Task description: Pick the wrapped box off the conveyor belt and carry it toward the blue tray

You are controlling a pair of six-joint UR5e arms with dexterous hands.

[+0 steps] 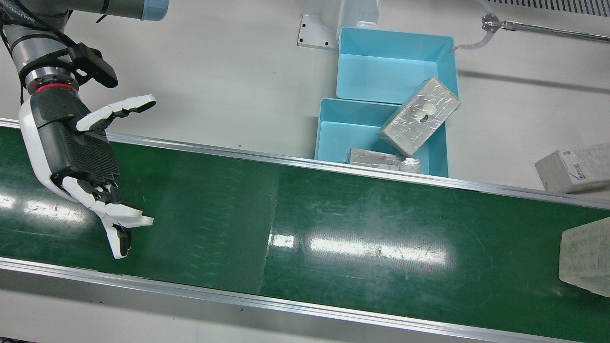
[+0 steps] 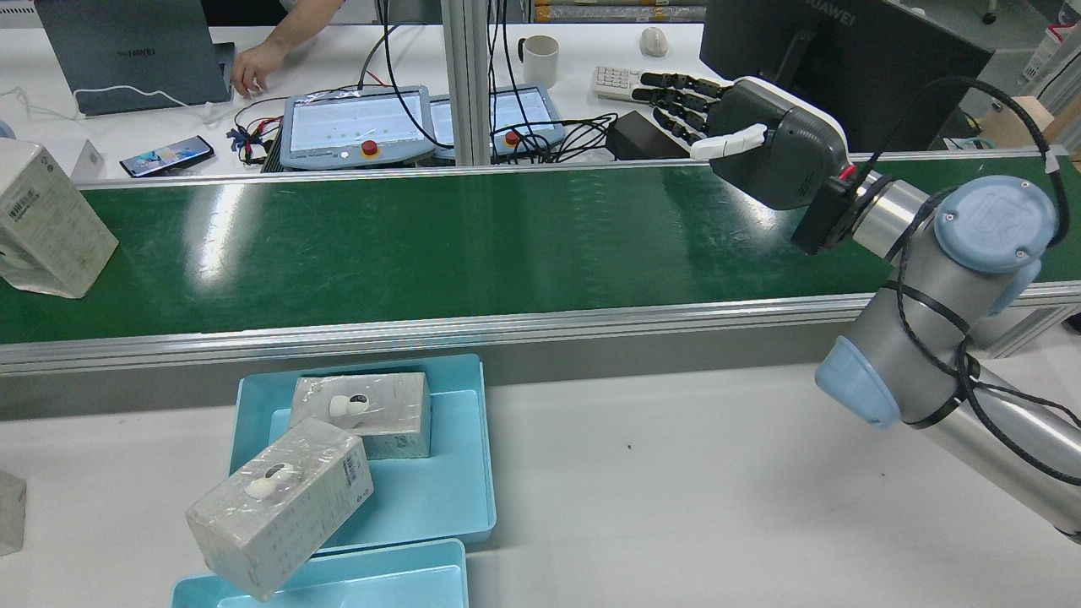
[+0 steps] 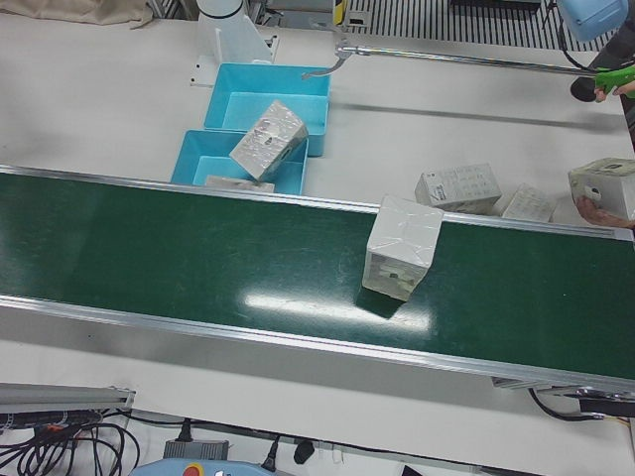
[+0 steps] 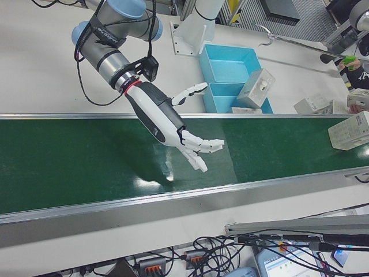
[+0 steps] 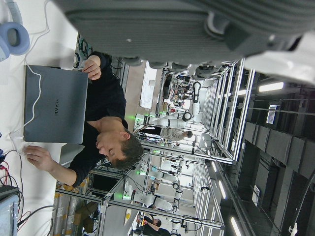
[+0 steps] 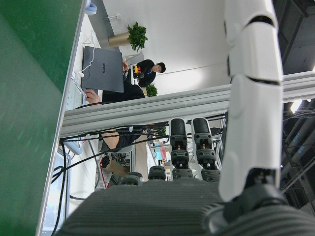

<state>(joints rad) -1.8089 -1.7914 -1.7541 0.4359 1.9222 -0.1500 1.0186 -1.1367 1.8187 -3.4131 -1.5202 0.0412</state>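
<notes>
Nearest us, our right hand (image 1: 76,162) hovers over the conveyor belt (image 1: 305,228), fingers spread wide, holding nothing. Well away from it along the belt stands the wrapped box (image 3: 401,246), its label print unreadable. "HUAWEI" marks the laptop (image 2: 127,55). Our left hand (image 5: 197,29) shows only partly; we cannot tell its state.

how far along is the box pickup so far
Two wrapped boxes already sit at the blue trays, one leaning on a rim. Nothing is in hand: the right robot hand hovers open over bare belt. Left to do: the next box stands far down the belt, ungrasped, and needs picking and carrying to the tray.
</notes>
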